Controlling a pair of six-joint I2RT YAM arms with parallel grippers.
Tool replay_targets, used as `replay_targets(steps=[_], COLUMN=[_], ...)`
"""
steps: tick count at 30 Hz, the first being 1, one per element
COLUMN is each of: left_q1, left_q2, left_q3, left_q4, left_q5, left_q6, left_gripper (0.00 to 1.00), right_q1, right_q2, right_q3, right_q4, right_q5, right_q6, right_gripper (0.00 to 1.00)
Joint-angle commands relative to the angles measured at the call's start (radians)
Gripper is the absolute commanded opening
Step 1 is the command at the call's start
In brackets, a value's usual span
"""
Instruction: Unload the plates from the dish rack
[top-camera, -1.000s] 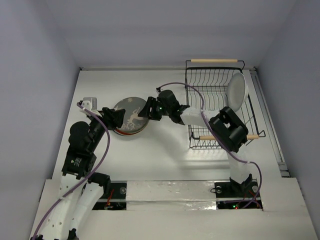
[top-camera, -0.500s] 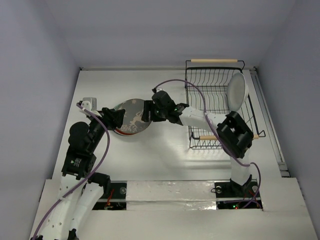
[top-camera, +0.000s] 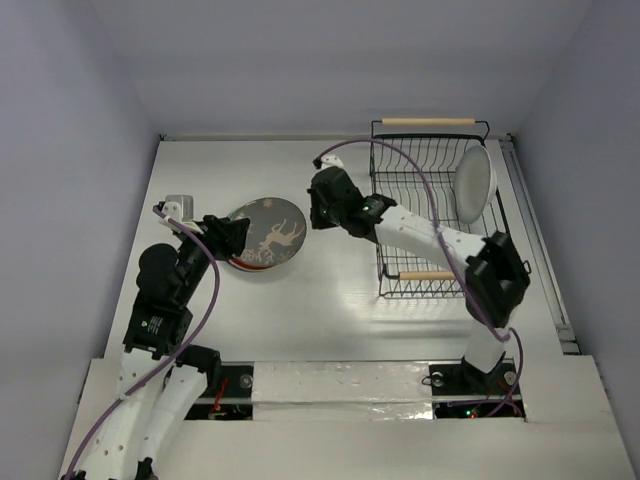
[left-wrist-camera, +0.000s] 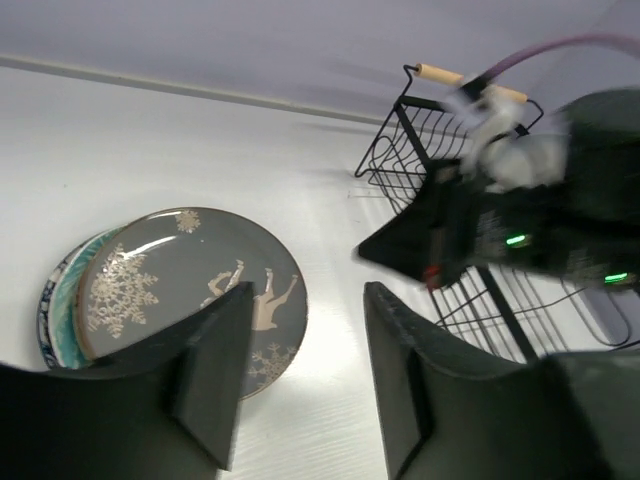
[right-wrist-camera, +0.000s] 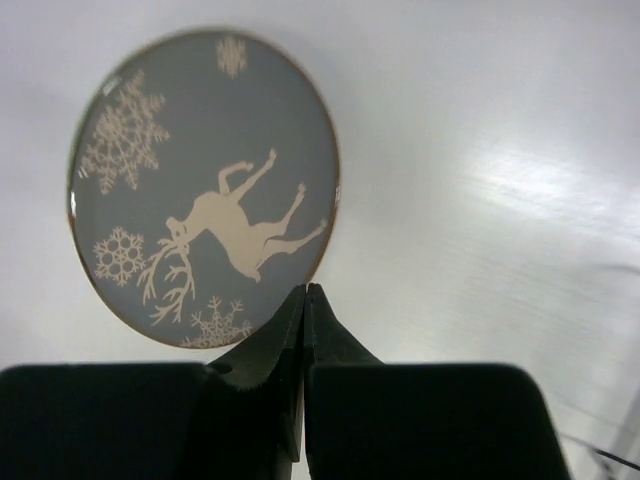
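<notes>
A grey-brown plate (top-camera: 268, 232) with a pale deer and snowflakes lies flat on top of a stack of plates; a teal and blue-white rim (left-wrist-camera: 55, 300) peeks out beneath it. My right gripper (top-camera: 314, 218) is shut on nothing, and in the right wrist view its tips (right-wrist-camera: 305, 290) hover just off the right edge of that plate (right-wrist-camera: 200, 180). My left gripper (left-wrist-camera: 305, 400) stands open at the stack's left side with the deer plate's rim showing between its fingers. A plain white plate (top-camera: 476, 184) stands upright in the black wire dish rack (top-camera: 400, 180).
A small white-grey camera sits on my left arm's wrist. The right arm's purple cable (top-camera: 400, 160) arches over the rack. The rack's near wooden handle (top-camera: 428, 275) sits beside the right forearm.
The grey deer plate, held tilted by my right gripper before, now lies flat on the stack. The right gripper let go, shut and drew back. The left jaws narrowed a little.
</notes>
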Motion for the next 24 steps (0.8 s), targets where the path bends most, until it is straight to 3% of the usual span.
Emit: replay_targets(steps=[1, 3, 6, 9, 13, 16, 17, 18, 20, 24], left_q1=[0.004, 0.004, -0.005, -0.005, -0.016, -0.025, -0.037, -0.037, -0.049, -0.068], left_q2=[-0.015, -0.017, -0.018, -0.023, -0.035, -0.044, -0.046, -0.049, -0.057, -0.076], left_q3=[0.016, 0.016, 0.016, 0.016, 0.018, 0.020, 0.021, 0.023, 0.026, 0.027], left_q4=[0.040, 0.040, 0.040, 0.039, 0.034, 0.031, 0.030, 0.028, 0.025, 0.022], left_q5=[0.011, 0.014, 0.011, 0.007, -0.002, -0.006, -0.009, -0.010, -0.022, -0.035], left_q6=[0.003, 0.003, 0.003, 0.002, 0.002, 0.002, 0.003, 0.005, 0.009, 0.011], left_gripper=[0.43, 0.28, 0.12, 0.03, 0.00, 0.00, 0.00, 0.02, 0.04, 0.12], right_q1=[0.005, -0.009, -0.094, -0.261, -0.485, -0.630, -0.660, -0.711, -0.750, -0.805], right_q2=[-0.201, -0.252, -0.339, -0.430, -0.499, -0.504, -0.499, -0.484, -0.464, -0.393], right_q3=[0.021, 0.038, 0.040, -0.012, -0.074, -0.089, -0.097, -0.097, -0.098, -0.086], right_q4=[-0.009, -0.064, -0.128, -0.159, -0.190, -0.187, -0.181, -0.181, -0.167, -0.172], right_q5=[0.177, 0.306, 0.383, 0.377, 0.383, 0.350, 0.345, 0.331, 0.316, 0.253], right_q6=[-0.103, -0.142, -0.195, -0.203, -0.206, -0.214, -0.219, -0.222, -0.240, -0.255], right_gripper=[0.00, 0.00, 0.00, 0.00, 0.00, 0.16, 0.25, 0.40, 0.54, 0.56])
